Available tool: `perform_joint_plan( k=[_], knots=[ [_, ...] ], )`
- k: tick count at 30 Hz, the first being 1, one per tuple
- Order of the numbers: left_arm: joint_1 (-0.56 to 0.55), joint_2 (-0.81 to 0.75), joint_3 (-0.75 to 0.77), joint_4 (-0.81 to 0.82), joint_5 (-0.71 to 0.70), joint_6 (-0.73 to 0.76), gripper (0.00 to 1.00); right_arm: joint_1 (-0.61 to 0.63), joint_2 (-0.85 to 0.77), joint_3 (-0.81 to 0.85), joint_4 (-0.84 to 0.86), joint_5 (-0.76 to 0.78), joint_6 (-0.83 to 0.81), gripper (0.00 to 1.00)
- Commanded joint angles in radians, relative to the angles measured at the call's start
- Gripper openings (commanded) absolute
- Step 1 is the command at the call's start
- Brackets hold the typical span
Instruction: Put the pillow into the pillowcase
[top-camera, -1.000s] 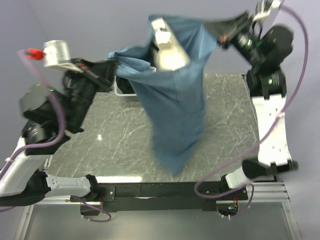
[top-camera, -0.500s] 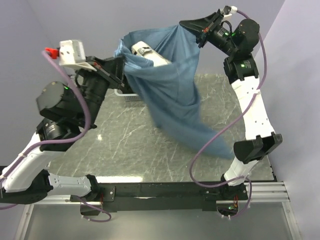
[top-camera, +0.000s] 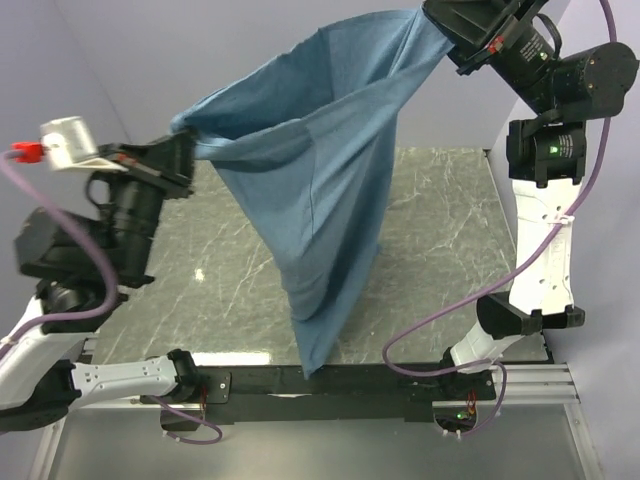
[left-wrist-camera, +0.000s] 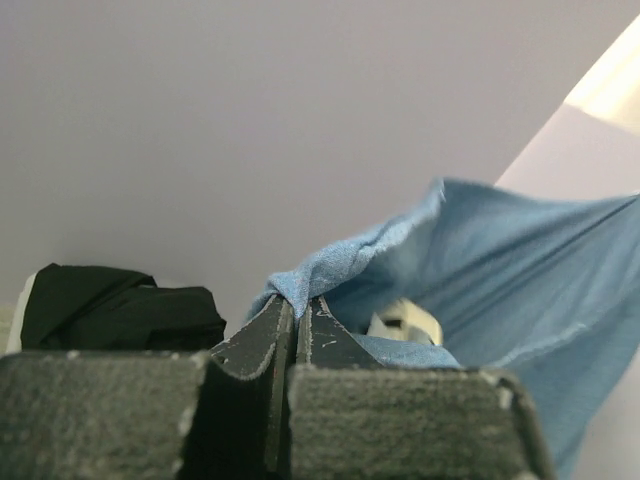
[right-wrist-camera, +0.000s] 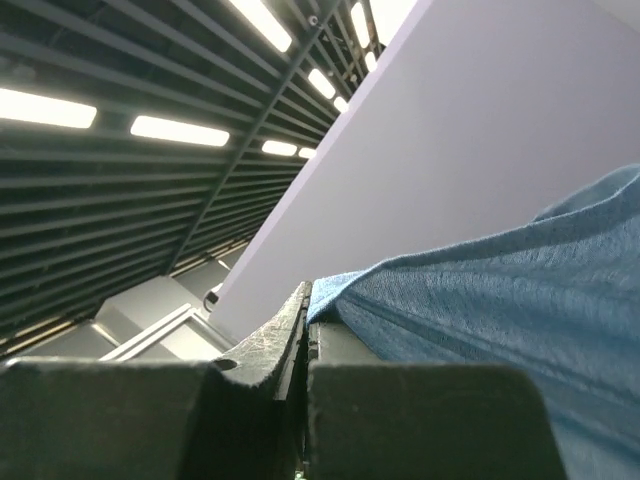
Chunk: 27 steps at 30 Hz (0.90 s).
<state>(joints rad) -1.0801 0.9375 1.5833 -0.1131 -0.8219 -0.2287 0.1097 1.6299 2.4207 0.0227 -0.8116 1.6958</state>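
Note:
The slate-blue pillowcase (top-camera: 310, 200) hangs in the air above the table, stretched between both grippers, its lower end dangling to the table's near edge. My left gripper (top-camera: 185, 150) is shut on the left corner of its mouth (left-wrist-camera: 330, 265). My right gripper (top-camera: 452, 30), raised high at the back right, is shut on the other corner (right-wrist-camera: 345, 285). The pillow is hidden in the top view. In the left wrist view a small cream piece of the pillow (left-wrist-camera: 405, 322) shows inside the case, just past my closed left gripper (left-wrist-camera: 297, 305).
A grey marble table top (top-camera: 440, 220) lies under the hanging case. A black cloth (left-wrist-camera: 110, 305) shows at the left of the left wrist view. A plain purple-grey wall (top-camera: 200, 50) stands behind. The right wrist view looks up at ceiling lights (right-wrist-camera: 60, 108).
The right gripper has risen higher and the left one moved out to the left, pulling the mouth taut. The pillow, seen at the mouth before, no longer shows from above. The case has swung.

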Motion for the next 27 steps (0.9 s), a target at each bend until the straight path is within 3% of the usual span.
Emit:
perform_joint_plan(
  k=[1, 6, 10, 14, 18, 21, 23, 27],
  knots=[
    [0.005, -0.029, 0.125, 0.105, -0.042, 0.048, 0.01, 0.037, -0.037, -0.06, 0.068, 0.048, -0.027, 0.0],
    [0.006, 0.027, 0.311, 0.158, -0.06, 0.182, 0.01, 0.097, -0.07, -0.192, 0.068, 0.06, -0.105, 0.0],
    [0.003, 0.061, 0.469, 0.193, -0.054, 0.285, 0.01, 0.215, -0.007, -0.144, 0.045, 0.089, -0.142, 0.0],
    [-0.007, 0.044, 0.497, 0.184, 0.003, 0.264, 0.01, 0.303, 0.128, -0.022, 0.063, 0.092, -0.105, 0.0],
    [-0.012, 0.078, 0.475, 0.07, 0.069, 0.241, 0.01, 0.353, 0.18, -0.015, 0.117, 0.06, -0.07, 0.0],
    [-0.014, 0.136, 0.463, -0.009, 0.07, 0.24, 0.01, 0.349, 0.075, -0.194, 0.065, 0.055, -0.182, 0.0],
    [-0.012, 0.159, 0.436, -0.048, 0.092, 0.18, 0.01, 0.323, -0.062, -0.424, 0.033, 0.061, -0.286, 0.0],
    [-0.012, 0.136, 0.174, -0.054, 0.179, 0.04, 0.01, 0.294, -0.313, -0.823, -0.124, 0.164, -0.546, 0.0]
  ],
)
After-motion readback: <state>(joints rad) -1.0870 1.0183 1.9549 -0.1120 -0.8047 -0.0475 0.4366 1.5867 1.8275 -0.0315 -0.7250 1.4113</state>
